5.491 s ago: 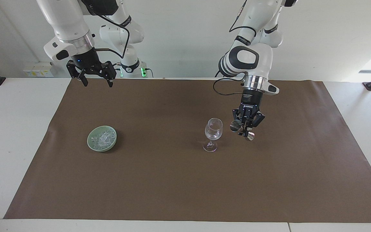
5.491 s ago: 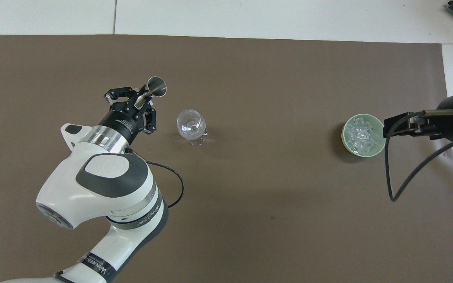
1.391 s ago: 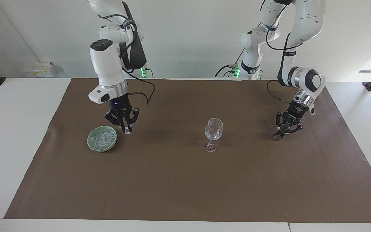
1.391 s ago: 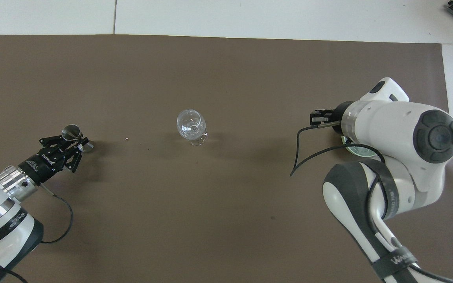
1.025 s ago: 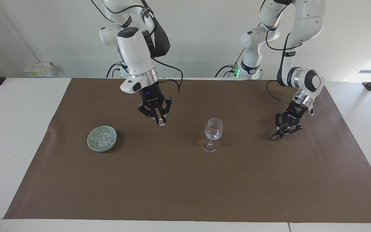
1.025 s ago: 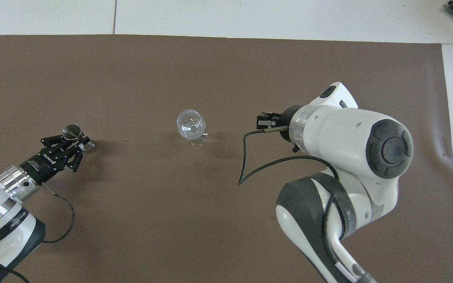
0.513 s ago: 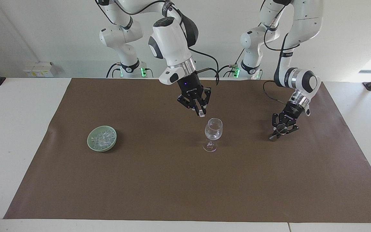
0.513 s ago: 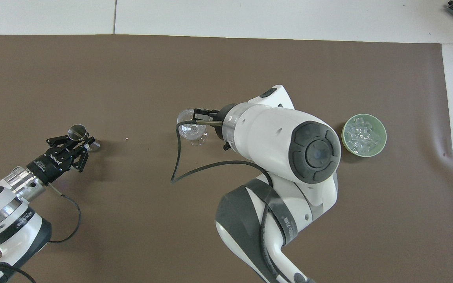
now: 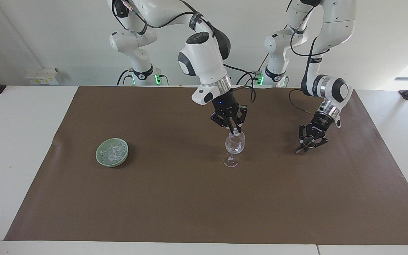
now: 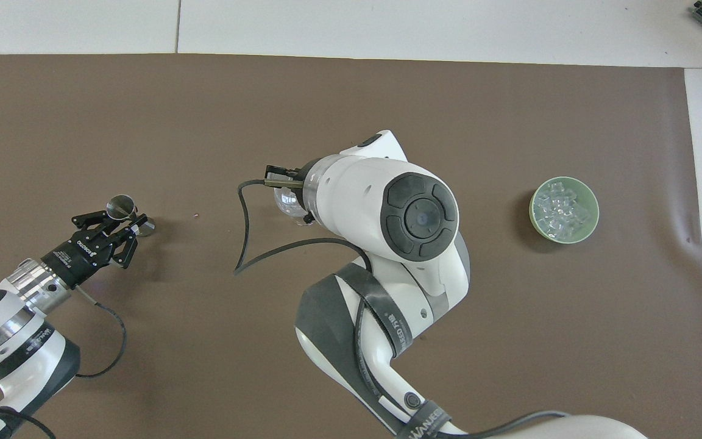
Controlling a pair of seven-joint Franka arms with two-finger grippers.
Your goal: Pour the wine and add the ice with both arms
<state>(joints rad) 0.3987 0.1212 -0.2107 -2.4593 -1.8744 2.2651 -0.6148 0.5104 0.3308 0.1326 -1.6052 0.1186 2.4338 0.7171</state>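
Brown matting (image 9: pixel 190 198) covers the white table. Since a moment ago the right gripper (image 9: pixel 234 131) has swung from the green bowl (image 9: pixel 99 157), at nine o'clock, to just over the wine glass (image 9: pixel 233 148), pinching one ice chunk: the drop seems imminent. At three o'clock the left gripper (image 9: pixel 310 143) clasps the jigger (image 10: pixel 123 208). Remaining ice (image 9: pixel 113 151) fills the bowl.

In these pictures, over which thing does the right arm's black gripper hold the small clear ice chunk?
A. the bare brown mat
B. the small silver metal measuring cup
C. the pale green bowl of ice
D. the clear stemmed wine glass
D: in the facing view the right gripper holds a small clear ice chunk right over the rim of the clear stemmed wine glass.
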